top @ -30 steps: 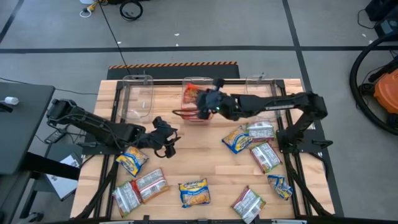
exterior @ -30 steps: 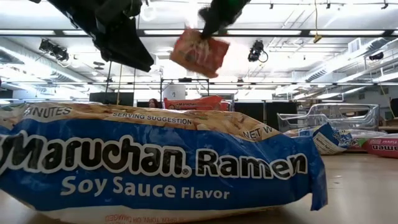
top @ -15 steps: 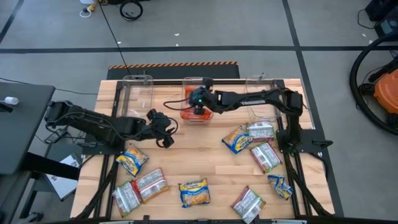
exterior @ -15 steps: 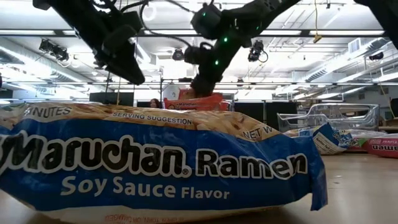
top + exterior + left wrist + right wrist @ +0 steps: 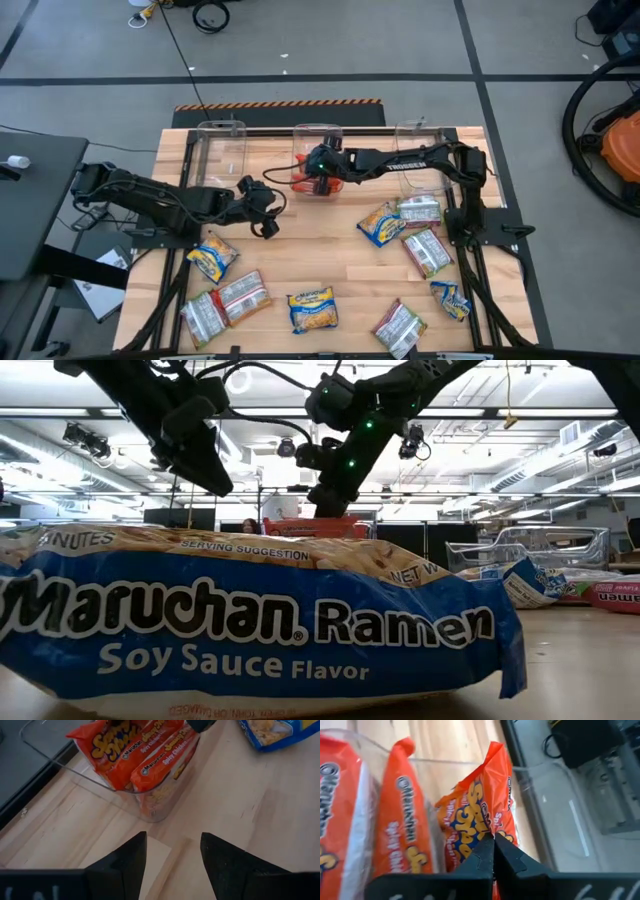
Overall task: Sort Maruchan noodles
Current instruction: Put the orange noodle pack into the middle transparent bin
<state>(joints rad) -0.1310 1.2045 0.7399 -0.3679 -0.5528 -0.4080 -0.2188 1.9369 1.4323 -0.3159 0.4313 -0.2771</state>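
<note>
My right gripper (image 5: pixel 311 177) reaches into the middle clear bin (image 5: pixel 318 130) at the table's far edge, shut on an orange-red Maruchan packet (image 5: pixel 480 805). Two more orange-red packets (image 5: pixel 402 815) stand beside it in that bin. My left gripper (image 5: pixel 262 207) hovers open with nothing between its fingers over bare wood, left of and nearer than the bin. In its wrist view the fingers (image 5: pixel 125 865) point at the bin's orange packets (image 5: pixel 145 755). Several yellow-and-blue packets (image 5: pixel 313 308) and silvery ones (image 5: pixel 427 252) lie flat on the table. My right gripper pinches the orange-red packet between its two fingers at the end nearest them (image 5: pixel 489 831). The fingers slant down from the table's right. The packet stands on edge inside the bin, reaching away from the fingers, with its crimped far end (image 5: pixel 492 750) free.
Clear bins stand at the far left (image 5: pixel 222 150) and far right (image 5: pixel 420 150). Packets lie in clusters at the near left (image 5: pixel 211 260) and along the right side (image 5: pixel 419 210). A soy-sauce packet (image 5: pixel 250 620) fills the low view's foreground. Bare wood lies in the table's middle.
My right gripper has come down and toward the table's left, tipping downward, and carried the orange-red packet from high above the table into the middle bin. My left gripper has shifted a little toward the far edge and stayed open.
</note>
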